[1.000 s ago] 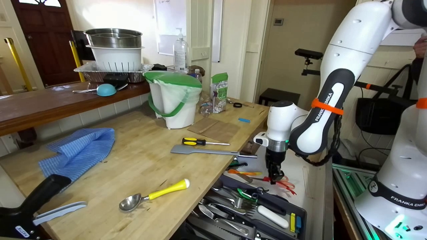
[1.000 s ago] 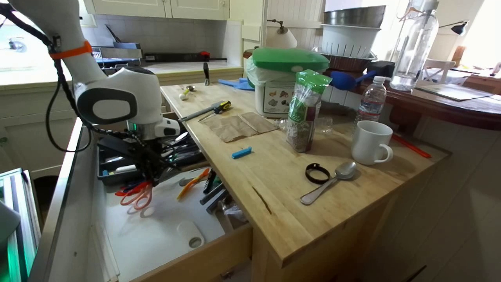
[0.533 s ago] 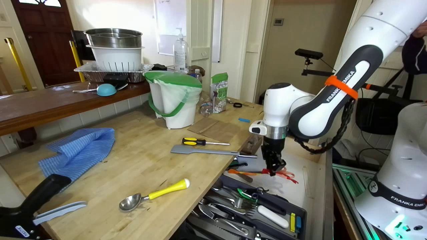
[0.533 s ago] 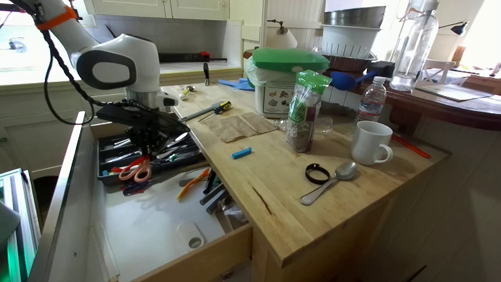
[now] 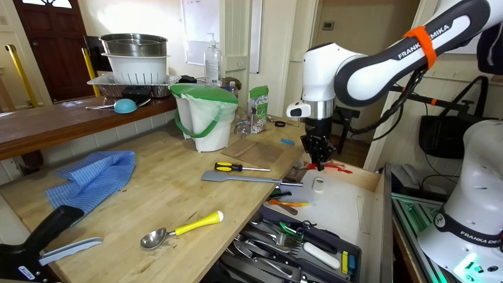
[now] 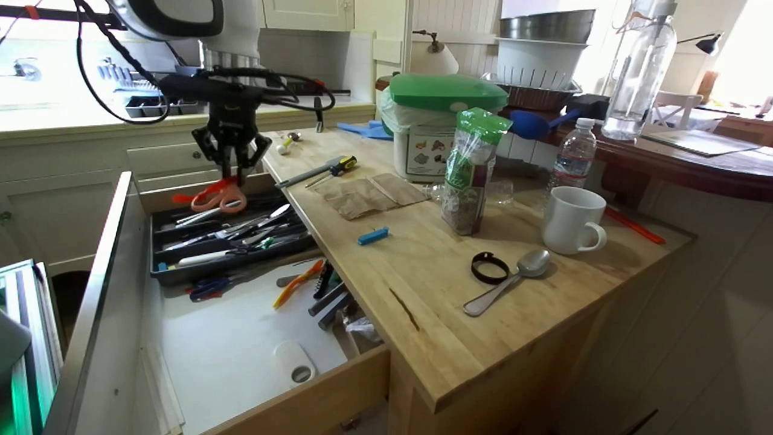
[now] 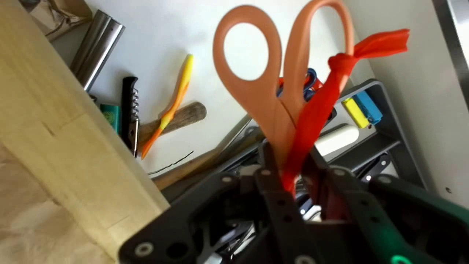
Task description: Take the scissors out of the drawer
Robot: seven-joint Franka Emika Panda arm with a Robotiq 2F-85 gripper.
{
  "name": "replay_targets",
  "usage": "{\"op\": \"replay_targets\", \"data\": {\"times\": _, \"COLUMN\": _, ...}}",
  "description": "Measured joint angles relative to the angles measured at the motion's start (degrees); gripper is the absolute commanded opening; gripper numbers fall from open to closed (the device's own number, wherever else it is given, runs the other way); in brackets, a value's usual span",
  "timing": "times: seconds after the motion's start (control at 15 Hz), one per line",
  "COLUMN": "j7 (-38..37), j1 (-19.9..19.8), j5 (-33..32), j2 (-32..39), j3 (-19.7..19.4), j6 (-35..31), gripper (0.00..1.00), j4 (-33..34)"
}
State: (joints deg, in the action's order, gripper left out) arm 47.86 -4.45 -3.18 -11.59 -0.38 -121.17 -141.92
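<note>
Scissors [image 7: 271, 110] above cluttered drawer [image 6: 229, 356], near worktop [image 6: 423, 260]

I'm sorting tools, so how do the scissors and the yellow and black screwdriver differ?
The scissors are held up by the gripper; the screwdriver lies on the worktop. The scissors have two looped orange handles, one tied with red ribbon; the screwdriver has one straight handle. Both have colourful handles.

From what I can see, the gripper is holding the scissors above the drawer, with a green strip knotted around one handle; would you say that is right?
Not quite: the strip knotted around one handle is red, not green, as the wrist view shows. The gripper is indeed holding the scissors above the drawer.
</note>
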Motion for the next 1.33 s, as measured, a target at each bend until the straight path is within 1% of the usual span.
{"op": "replay_targets", "data": {"times": 0.07, "j7": -0.5, "j1": 0.2, "j5": 0.0, "j2": -0.2, "j3": -0.5, "j6": 2.3, "gripper": 0.06, "j4": 2.2}}
{"op": "replay_targets", "data": {"times": 0.33, "j7": -9.4, "j1": -0.4, "j5": -0.6, "j2": 0.6, "j3": -3.4, "j6": 7.2, "gripper": 0.06, "j4": 9.9}}
{"op": "replay_targets", "data": {"times": 0.4, "j7": -11.3, "j1": -0.8, "j5": -0.6, "j2": 1.3, "j3": -4.2, "j6": 8.0, "gripper": 0.24, "j4": 11.7}}
{"op": "replay_targets", "data": {"times": 0.53, "j7": -14.2, "j1": -1.5, "j5": -0.6, "j2": 2.8, "j3": -5.6, "j6": 9.8, "gripper": 0.24, "j4": 14.7}}
{"op": "replay_targets", "data": {"times": 0.67, "j7": -15.1, "j1": -1.7, "j5": -0.6, "j2": 4.1, "j3": -6.1, "j6": 10.3, "gripper": 0.24, "j4": 16.0}}
{"op": "replay_targets", "data": {"times": 0.73, "j7": -15.4, "j1": -1.7, "j5": -0.6, "j2": 4.4, "j3": -6.0, "j6": 10.3, "gripper": 0.06, "j4": 16.1}}
{"op": "replay_targets", "data": {"times": 1.07, "j7": -15.9, "j1": -1.8, "j5": -1.6, "j2": 5.0, "j3": -6.4, "j6": 10.0, "gripper": 0.06, "j4": 16.6}}
{"op": "replay_targets", "data": {"times": 1.33, "j7": -15.8, "j1": -3.0, "j5": -8.3, "j2": 8.3, "j3": -8.2, "j6": 10.0, "gripper": 0.06, "j4": 19.6}}
